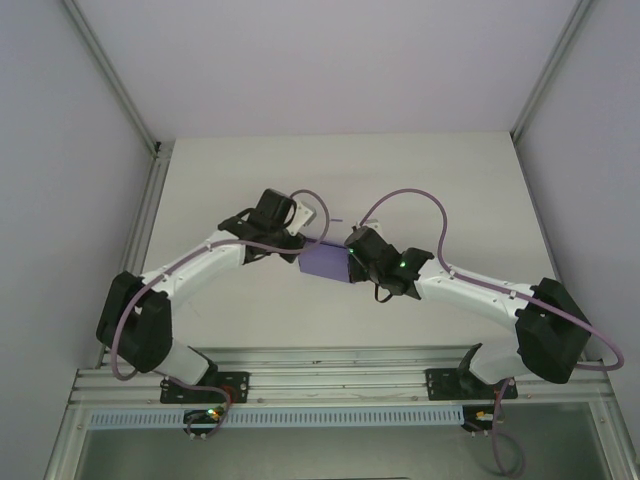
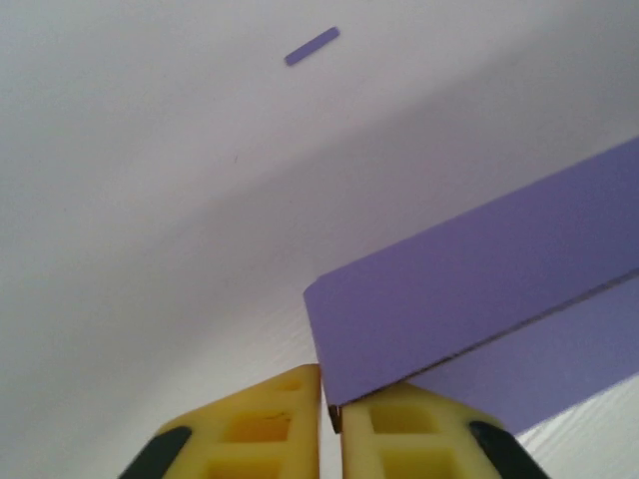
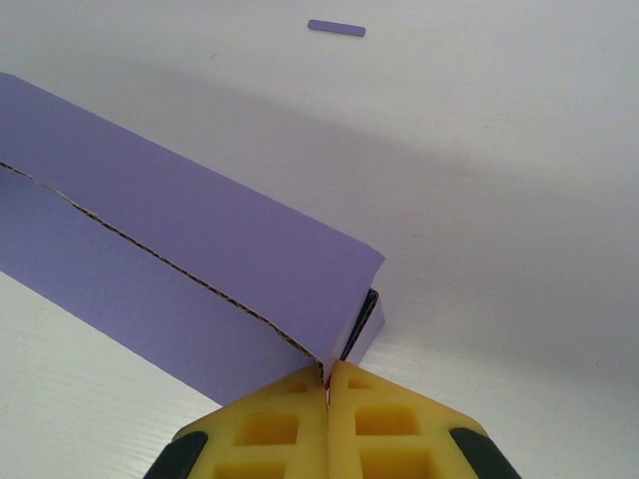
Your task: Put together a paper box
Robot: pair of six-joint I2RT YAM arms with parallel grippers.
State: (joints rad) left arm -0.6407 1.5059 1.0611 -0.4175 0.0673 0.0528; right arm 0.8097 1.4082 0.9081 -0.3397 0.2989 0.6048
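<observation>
Top external view showed the box at mid-table, its long axis running straight from one gripper to the other. The left gripper was pinched on the box's left end corner and the right gripper on its right end edge. Neither was nearer.

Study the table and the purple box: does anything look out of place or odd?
Yes: a small purple strip lies alone on the table, apart from the box. It looks like a stray scrap of the same card.
</observation>
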